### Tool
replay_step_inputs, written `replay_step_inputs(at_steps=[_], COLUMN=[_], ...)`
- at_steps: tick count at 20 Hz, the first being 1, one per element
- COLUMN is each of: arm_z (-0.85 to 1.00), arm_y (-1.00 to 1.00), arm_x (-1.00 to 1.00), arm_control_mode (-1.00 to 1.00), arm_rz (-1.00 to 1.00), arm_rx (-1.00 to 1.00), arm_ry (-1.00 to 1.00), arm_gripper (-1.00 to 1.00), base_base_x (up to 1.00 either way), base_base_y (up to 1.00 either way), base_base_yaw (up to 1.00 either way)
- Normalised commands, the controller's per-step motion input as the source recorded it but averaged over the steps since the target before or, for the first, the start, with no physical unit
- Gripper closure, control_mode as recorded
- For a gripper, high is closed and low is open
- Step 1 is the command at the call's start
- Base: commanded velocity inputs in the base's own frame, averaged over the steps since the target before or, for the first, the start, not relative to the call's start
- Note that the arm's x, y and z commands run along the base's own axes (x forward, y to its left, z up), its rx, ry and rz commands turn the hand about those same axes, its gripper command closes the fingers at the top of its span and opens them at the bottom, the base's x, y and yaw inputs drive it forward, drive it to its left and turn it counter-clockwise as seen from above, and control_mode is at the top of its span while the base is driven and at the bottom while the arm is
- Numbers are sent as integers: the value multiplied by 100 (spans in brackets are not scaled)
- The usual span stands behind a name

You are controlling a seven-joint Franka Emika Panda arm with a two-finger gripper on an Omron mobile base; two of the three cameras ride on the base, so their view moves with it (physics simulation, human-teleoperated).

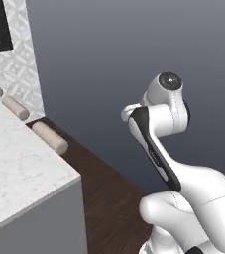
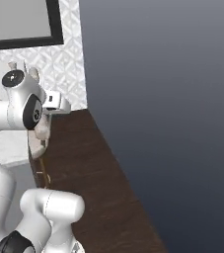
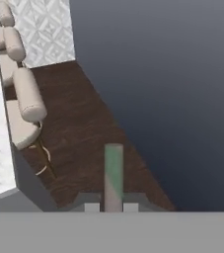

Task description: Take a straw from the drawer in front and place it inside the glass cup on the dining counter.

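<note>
Between the fingertips in the hand view, the straw, green and whitish, stands upright, pinched by the hand pressed tight on it, likely so it can drop end-first into the glass cup. It hangs over dark wood floor, beside the white marble table with padded stools alongside.

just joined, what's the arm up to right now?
The gripper is shut on a green-and-white straw, which sticks up between the fingertips in the hand view. The hand looks over dark wood floor, with a row of beige stools along the edge of the white marble dining counter. The arm is folded up beside that counter, near the grey wall. So the straw is in hand, not yet placed in the cup.
</note>
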Motion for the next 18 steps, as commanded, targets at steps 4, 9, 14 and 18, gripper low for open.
replay_step_inputs(at_steps=[4, 9, 14, 18], arm_z=[0, 0, 0, 0], arm_y=[0, 0, 0, 0], arm_x=[0, 0, 0, 0], arm_control_mode=[100, 100, 100, 100], arm_rz=[0, 0, 0, 0], arm_rx=[0, 0, 0, 0], arm_ry=[0, 0, 0, 0], arm_gripper=[100, 100, 100, 100], base_base_x=[97, 82, 50, 76], base_base_y=[-33, -48, -90, -89], base_base_yaw=[65, 64, 53, 45])
